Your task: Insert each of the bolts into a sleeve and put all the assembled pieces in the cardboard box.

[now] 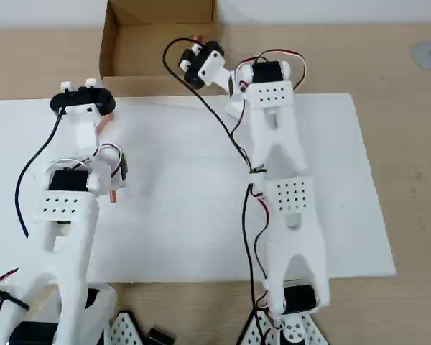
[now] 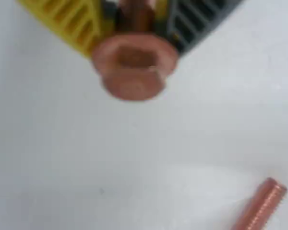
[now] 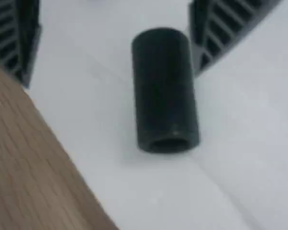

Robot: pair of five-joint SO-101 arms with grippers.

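Observation:
My left gripper [image 2: 134,19], with one yellow and one black finger, is shut on a copper bolt [image 2: 133,67] whose flanged head faces the wrist camera. A second copper bolt [image 2: 261,206] lies on the white sheet close by. In the high view this gripper [image 1: 116,180] hangs over the sheet's left part, with a copper bolt [image 1: 113,194] at its tip. My right gripper [image 3: 115,33] is open, its fingers either side of a black sleeve [image 3: 165,91] lying on the sheet beside the wooden table. In the high view the right gripper [image 1: 195,68] sits beside the cardboard box [image 1: 151,50].
A white sheet [image 1: 187,208] covers the wooden table [image 1: 406,158] between the arms. The open cardboard box stands at the far edge, just beyond the sheet. Black cables trail along both arms.

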